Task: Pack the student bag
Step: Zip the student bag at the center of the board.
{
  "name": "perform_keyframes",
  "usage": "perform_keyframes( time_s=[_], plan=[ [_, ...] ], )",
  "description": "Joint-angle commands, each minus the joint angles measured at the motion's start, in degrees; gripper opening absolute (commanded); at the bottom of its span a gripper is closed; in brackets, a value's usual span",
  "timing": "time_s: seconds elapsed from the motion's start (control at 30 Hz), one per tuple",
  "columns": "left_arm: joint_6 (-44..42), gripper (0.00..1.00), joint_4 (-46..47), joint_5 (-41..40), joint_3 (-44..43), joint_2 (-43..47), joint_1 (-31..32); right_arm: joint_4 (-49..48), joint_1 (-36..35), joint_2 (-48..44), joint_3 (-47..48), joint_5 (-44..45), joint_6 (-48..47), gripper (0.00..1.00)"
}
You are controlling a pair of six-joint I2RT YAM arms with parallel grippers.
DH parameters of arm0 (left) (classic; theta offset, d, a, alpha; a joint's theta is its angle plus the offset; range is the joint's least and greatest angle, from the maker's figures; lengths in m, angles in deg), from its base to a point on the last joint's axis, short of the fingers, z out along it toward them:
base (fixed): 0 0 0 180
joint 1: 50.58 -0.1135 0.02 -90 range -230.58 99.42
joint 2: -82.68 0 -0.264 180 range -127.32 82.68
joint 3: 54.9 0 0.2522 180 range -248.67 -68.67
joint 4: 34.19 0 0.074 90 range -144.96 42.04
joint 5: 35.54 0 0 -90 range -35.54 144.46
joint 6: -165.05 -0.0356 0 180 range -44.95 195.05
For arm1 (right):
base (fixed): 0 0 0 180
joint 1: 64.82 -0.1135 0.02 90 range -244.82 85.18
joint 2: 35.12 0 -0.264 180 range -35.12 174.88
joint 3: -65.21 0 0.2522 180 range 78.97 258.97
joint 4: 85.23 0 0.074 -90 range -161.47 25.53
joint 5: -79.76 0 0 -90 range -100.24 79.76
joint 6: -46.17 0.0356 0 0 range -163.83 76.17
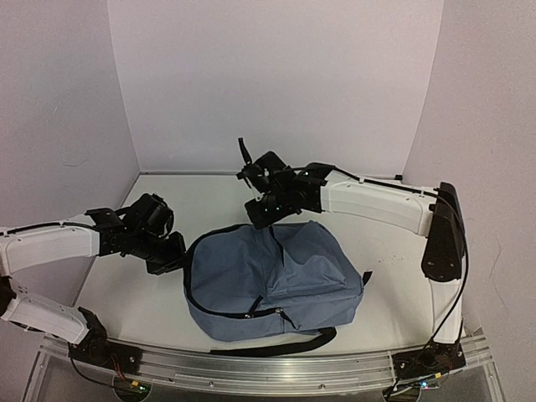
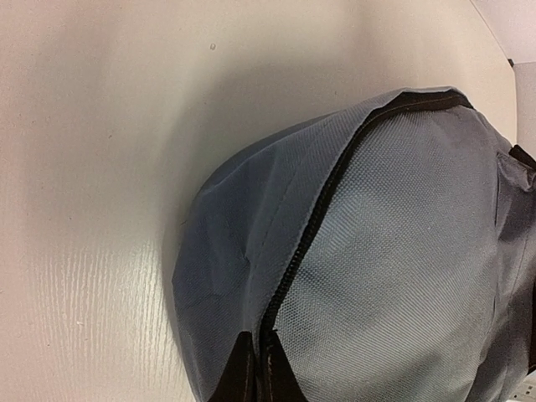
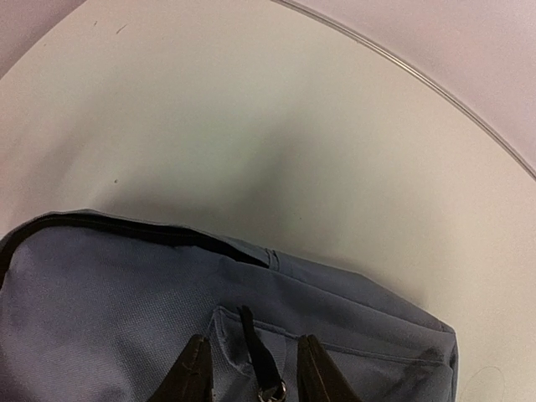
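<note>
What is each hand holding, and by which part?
The left hand pinches the slate-blue fabric backpack at its black zipper edge. The right hand holds nothing, open around a zipper pull.

From above, the left gripper [image 1: 170, 254], at the 9 o'clock edge of the student bag [image 1: 276, 285], hides its fingertips under its own body. The right gripper [image 1: 266, 216], at 12 o'clock, does the same. The bag's inside does not show. In the left wrist view the bag runs off at 3 and 6 o'clock, and only the tips of the fingers [image 2: 237, 381] show, pressed together on the zip seam [image 2: 314, 218]. In the right wrist view the fingers [image 3: 194, 375] are cropped at 6 o'clock, standing apart around a small, half-cropped metal ring [image 3: 270, 392].
</note>
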Motion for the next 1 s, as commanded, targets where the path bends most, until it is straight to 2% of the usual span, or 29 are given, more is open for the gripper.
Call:
perform_keyframes(
  time_s=[0.0,0.2,0.4,0.47,0.7,0.97],
  plan=[
    [-0.2,0.00,1.6,0.2,-0.2,-0.4,-0.3,0.7,0.2,2.8,2.5,0.5,-1.6,0.28],
    [-0.1,0.00,1.0,-0.1,-0.2,0.0,-0.3,1.1,0.6,4.5,3.5,0.8,-1.9,0.23],
    [-0.1,0.00,0.3,-0.7,-0.3,0.4,-0.3,1.1,0.8,5.4,3.7,0.7,-1.8,0.08],
    [0.0,0.00,0.0,-0.9,-0.3,0.6,-0.3,1.0,0.9,5.4,3.9,0.7,-1.6,0.00],
    [0.7,0.00,0.0,-2.8,0.3,2.0,-0.3,0.6,1.0,0.6,2.9,-0.5,-0.2,0.00],
    [0.9,0.00,-0.8,-4.8,0.5,2.4,-0.4,-2.7,1.0,-10.0,-5.0,-7.3,5.6,0.00]
  ],
)
